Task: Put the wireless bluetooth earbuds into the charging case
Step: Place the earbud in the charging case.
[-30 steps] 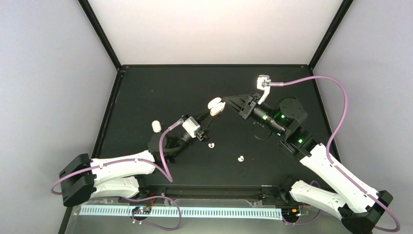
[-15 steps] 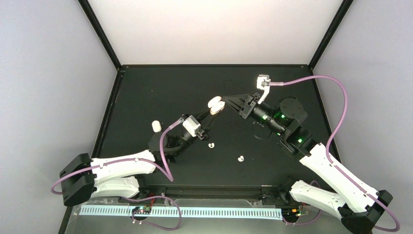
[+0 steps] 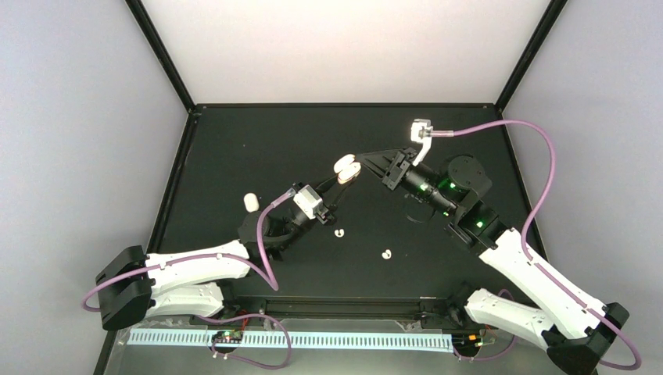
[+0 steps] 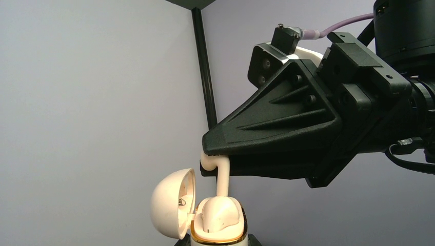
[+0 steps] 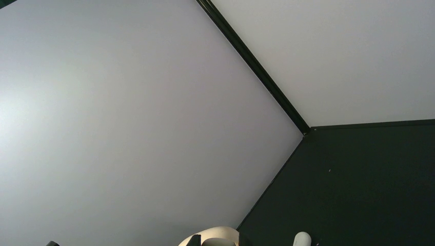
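The left arm (image 3: 191, 266), at lower left of the top view, and the right arm (image 3: 532, 277), at lower right, have white shells, black joints and a purple cable (image 3: 539, 148) each, green lights (image 3: 446, 186) dotting the right forearm and screw heads studding the angular matte-black right gripper (image 4: 208, 156).

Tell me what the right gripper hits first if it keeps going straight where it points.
Probably the open lid of the charging case, which the left gripper holds up. The right gripper, shut on a stemmed earbud, points just above it, so it might clear.
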